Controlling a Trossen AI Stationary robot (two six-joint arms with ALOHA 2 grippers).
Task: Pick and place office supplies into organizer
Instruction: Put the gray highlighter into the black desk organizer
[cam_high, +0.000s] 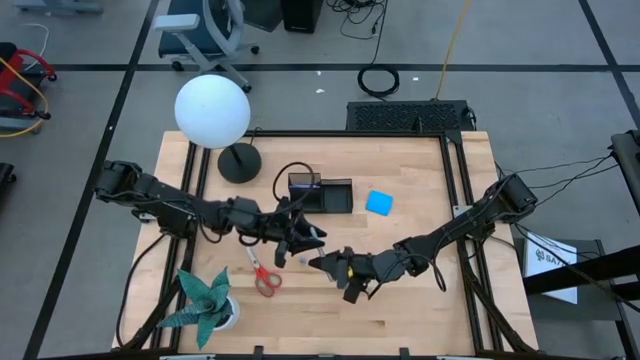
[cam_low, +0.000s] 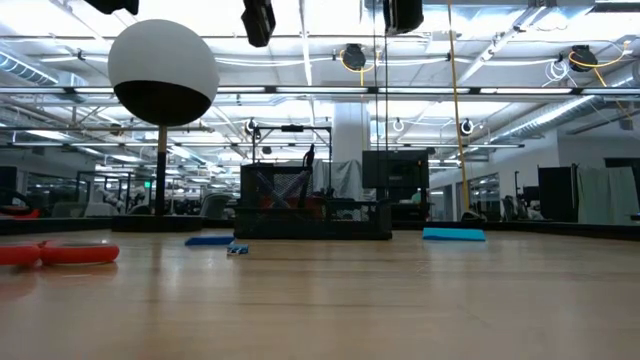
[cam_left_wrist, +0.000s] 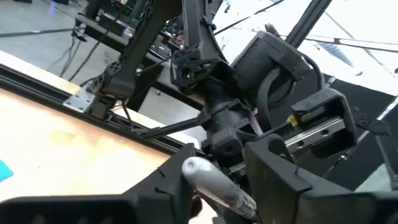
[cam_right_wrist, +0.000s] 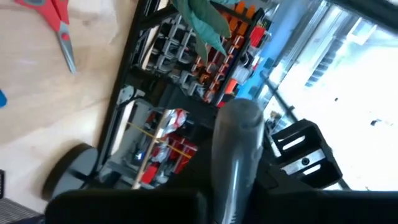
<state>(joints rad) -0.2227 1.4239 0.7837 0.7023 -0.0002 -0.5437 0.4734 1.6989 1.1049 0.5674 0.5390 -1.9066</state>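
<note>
A grey pen (cam_left_wrist: 214, 183) hangs in the air between my two grippers, which face each other over the table's near middle. My right gripper (cam_high: 324, 263) is shut on it. My left gripper (cam_high: 303, 242) is open, its fingers on either side of the pen's other end (cam_left_wrist: 198, 168). On the table lie red-handled scissors (cam_high: 263, 275), a tiny blue block (cam_low: 238, 249) and a blue pad (cam_high: 379, 202). The black organizer (cam_high: 322, 193) stands behind the grippers, toward the far edge. My right gripper pinches the grey pen (cam_right_wrist: 233, 186) between its two fingers, held about level. The pen sticks forward out of the fingers toward my left gripper and is lifted clear of the table. Whether my left gripper's fingers touch the pen, I cannot tell.
A white globe lamp (cam_high: 212, 110) on a round black base (cam_high: 239, 162) stands at the far left. A green paper plant (cam_high: 205, 300) sits at the near left corner. Bare wood (cam_high: 410, 310) lies along the near right.
</note>
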